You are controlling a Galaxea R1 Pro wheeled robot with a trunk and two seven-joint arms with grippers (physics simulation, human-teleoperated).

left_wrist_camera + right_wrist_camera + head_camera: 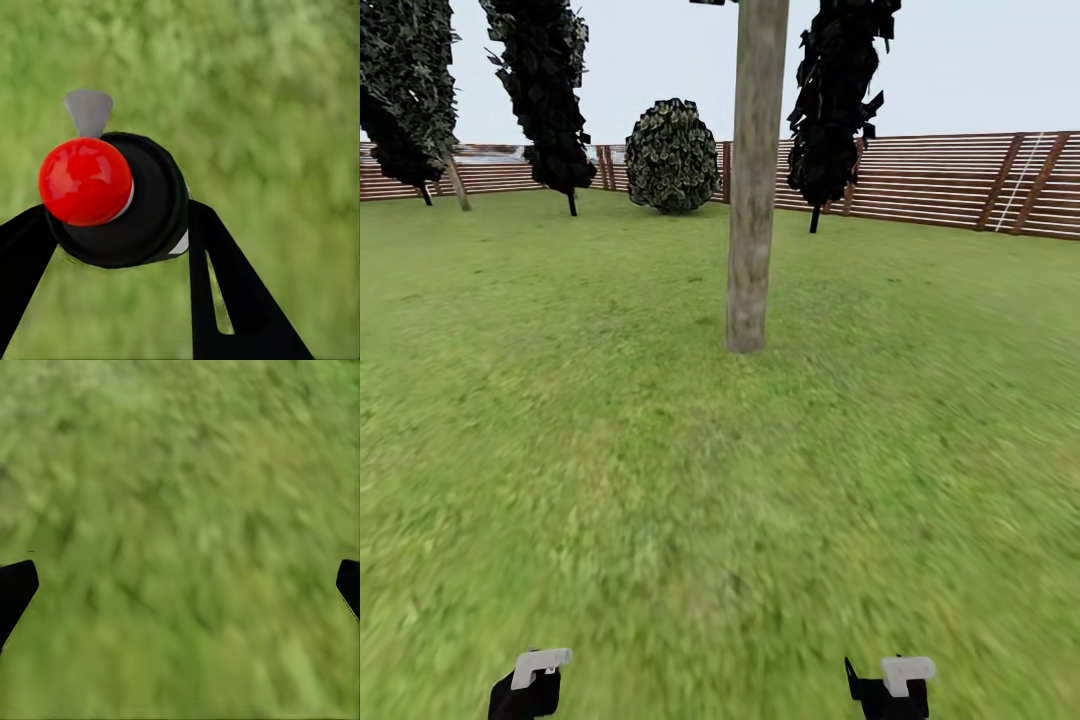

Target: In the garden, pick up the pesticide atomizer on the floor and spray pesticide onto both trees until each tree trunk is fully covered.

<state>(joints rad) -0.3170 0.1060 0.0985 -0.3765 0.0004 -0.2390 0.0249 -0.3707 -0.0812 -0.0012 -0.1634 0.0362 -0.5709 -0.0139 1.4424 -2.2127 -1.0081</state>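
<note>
Atomizer (112, 199) clamped in left gripper (120, 247), right gripper (180, 585) spread wide and empty over grass (660, 500); pickup looks done, trunk (752, 200) at 12 o'clock, well apart: next, close in, raise nozzle at bark.

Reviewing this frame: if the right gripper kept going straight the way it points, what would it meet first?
Most likely the grass floor. The right gripper has its fingertips spread at the edges of its wrist view, with nothing but blurred lawn between and beyond them. How far off the ground lies cannot be told.
</note>
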